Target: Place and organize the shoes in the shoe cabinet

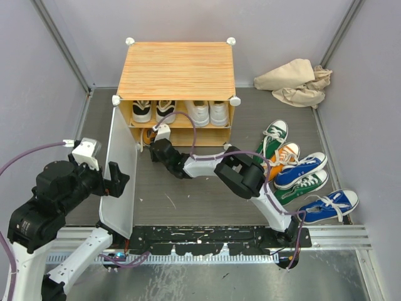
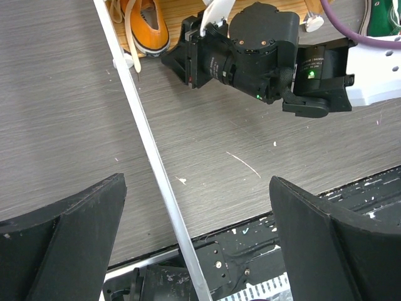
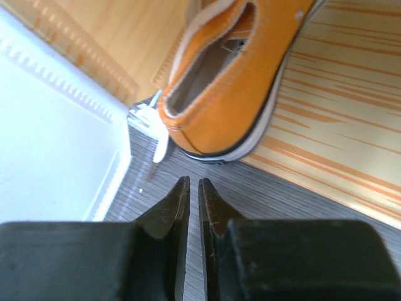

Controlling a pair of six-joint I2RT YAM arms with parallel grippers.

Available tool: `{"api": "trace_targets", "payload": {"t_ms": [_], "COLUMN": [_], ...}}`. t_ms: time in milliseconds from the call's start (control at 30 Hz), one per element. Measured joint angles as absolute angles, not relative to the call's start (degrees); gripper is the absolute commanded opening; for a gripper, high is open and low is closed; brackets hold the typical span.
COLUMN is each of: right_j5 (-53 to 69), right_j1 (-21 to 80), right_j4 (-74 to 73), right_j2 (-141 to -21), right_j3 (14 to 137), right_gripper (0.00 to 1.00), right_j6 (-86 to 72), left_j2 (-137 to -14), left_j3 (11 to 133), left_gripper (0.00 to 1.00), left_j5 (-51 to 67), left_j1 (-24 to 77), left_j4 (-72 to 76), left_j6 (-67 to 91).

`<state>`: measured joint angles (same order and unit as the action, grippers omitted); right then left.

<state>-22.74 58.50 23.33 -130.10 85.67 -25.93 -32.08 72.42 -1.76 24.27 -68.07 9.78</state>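
- Right gripper [image 3: 193, 182], clenched empty, behind the orange shoe [image 3: 238, 81] heel on the cabinet [image 1: 177, 69] lower shelf.
- Left gripper [image 2: 195, 182], toward the table's left edge, released, straddling the door [image 2: 150, 157].

Shoe cabinet [image 1: 177, 68] topped in striped orange wood-grain; door [image 1: 122, 182] formed of translucent white plastic; orange shoe [image 3: 250, 81] noted as matt canvas.
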Motion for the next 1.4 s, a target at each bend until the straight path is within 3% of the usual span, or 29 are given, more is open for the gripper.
{"api": "trace_targets", "payload": {"t_ms": [700,900,1100,1267,1400], "right_j5": [-26.04,-27.31,-30.57,-37.76,-45.19], "right_j1": [59.18,60.77,65.60,67.99,65.52], "right_j4": [29.12,29.63,22.74,3.66,-17.91], "right_j2": [-135.85,-134.39,-123.02,-106.63,-97.12], "right_j3": [91.39,87.39,75.72,72.62,72.90], "right_gripper": [0.20,0.31,0.47,0.69,0.75], "right_j6": [-18.96,-16.99,-15.84,-21.58,-31.86], "left_j2": [-32.03,-31.94,-31.86,-31.66,-30.96], "left_j3": [70.41,70.41,70.52,70.59,70.59], "left_gripper": [0.98,0.98,0.98,0.98,0.98], "left_j5": [-1.98,-1.96,-1.96,-1.69,-1.45], "left_j1": [24.27,24.27,24.27,24.27,24.27], "left_j4": [-68.03,-68.03,-68.05,-68.05,-68.07], "left_j6": [9.56,9.56,9.56,9.61,9.61]}}
